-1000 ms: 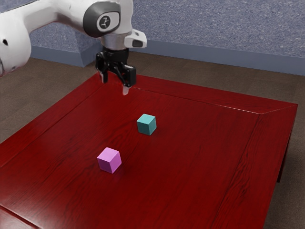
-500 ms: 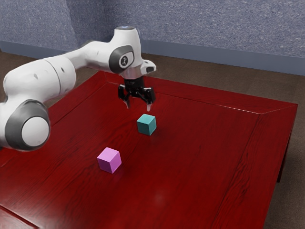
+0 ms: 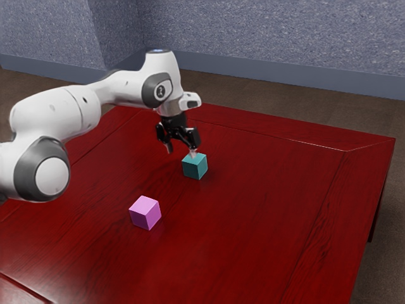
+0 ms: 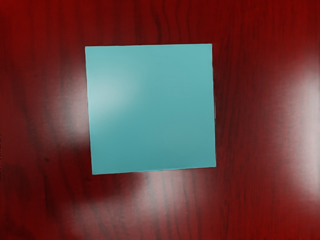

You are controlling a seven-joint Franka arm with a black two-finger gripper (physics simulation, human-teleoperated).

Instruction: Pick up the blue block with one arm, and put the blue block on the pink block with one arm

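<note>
Dark red wooden worktop (image 3: 272,190) carries the small teal-blue cube (image 3: 194,166) near its middle; my black two-finger hand (image 3: 180,150) hovers just above it, fingers apart. A pink cube (image 3: 145,212) sits apart from it.

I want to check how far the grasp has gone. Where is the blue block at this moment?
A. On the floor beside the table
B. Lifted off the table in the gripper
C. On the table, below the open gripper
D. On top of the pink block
C: the blue block rests on the table, apart from the pink block, and the gripper hangs open just above it.
</note>
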